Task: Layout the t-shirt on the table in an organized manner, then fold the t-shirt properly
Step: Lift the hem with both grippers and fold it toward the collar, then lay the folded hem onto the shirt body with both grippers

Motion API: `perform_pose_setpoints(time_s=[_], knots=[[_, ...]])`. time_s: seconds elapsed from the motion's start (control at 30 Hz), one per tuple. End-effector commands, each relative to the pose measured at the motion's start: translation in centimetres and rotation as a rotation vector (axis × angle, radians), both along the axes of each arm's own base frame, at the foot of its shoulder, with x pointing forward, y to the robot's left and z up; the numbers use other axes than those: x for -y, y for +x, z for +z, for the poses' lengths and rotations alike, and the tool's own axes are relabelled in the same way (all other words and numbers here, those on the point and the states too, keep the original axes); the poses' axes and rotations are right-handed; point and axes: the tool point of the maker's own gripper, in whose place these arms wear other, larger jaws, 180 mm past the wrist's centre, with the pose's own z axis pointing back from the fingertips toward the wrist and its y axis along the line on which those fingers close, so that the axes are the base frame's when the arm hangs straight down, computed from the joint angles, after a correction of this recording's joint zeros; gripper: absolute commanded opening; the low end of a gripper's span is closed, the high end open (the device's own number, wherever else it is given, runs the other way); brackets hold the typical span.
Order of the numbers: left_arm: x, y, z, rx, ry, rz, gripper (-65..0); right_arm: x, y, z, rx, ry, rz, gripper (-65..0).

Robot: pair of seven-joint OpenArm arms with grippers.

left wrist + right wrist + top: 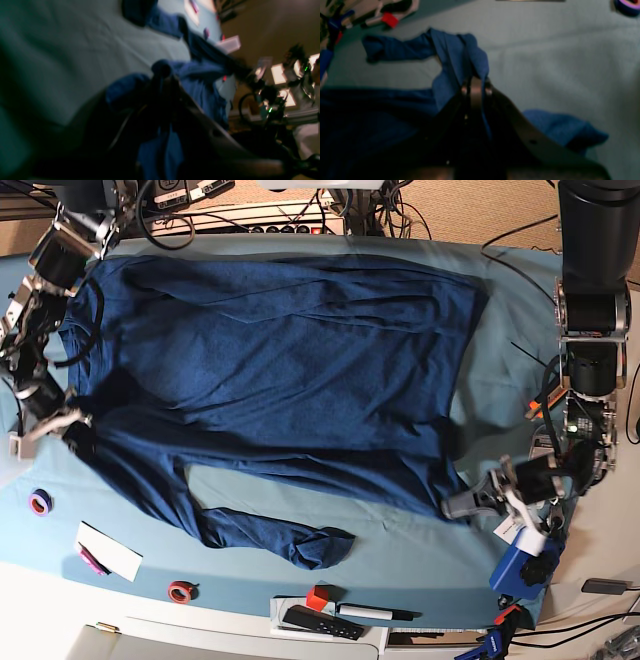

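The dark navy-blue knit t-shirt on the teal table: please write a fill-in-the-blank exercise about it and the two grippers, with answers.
1. The dark navy-blue knit t-shirt lies spread on the table covered in ____ cloth.
2. The right gripper has its jaws ____ on the shirt fabric.
3. The left gripper holds the shirt at its corner in the base view's lower ____.
4. In the base view one long sleeve lies ____ the shirt body.

Answers: teal; shut; right; below

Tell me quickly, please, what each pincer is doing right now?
Left pincer: closed on the t-shirt.
Right pincer: closed on the t-shirt.
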Motion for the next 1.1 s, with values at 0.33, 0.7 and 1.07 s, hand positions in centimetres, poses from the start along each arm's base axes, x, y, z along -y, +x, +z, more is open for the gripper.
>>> perform_pose_setpoints(time_s=[0.33,0.7,1.07], knots=[[-2.1,-0.4,1.2,0.028,-0.042,0.035,-65.0,3.9,-3.1,0.5,0.017,-0.009,-0.100,-65.0],[-2.1,-2.7,-2.1,-0.048,-0.039,0.035,-65.0,5.6,-5.8,-0.8,-0.020,-0.003,-0.158,-65.0],[-1.4,-4.0,-2.4,-0.068,0.005,-0.046,-65.0,5.3,-6.3,-1.6,-0.071,-0.001,-0.143,-65.0]])
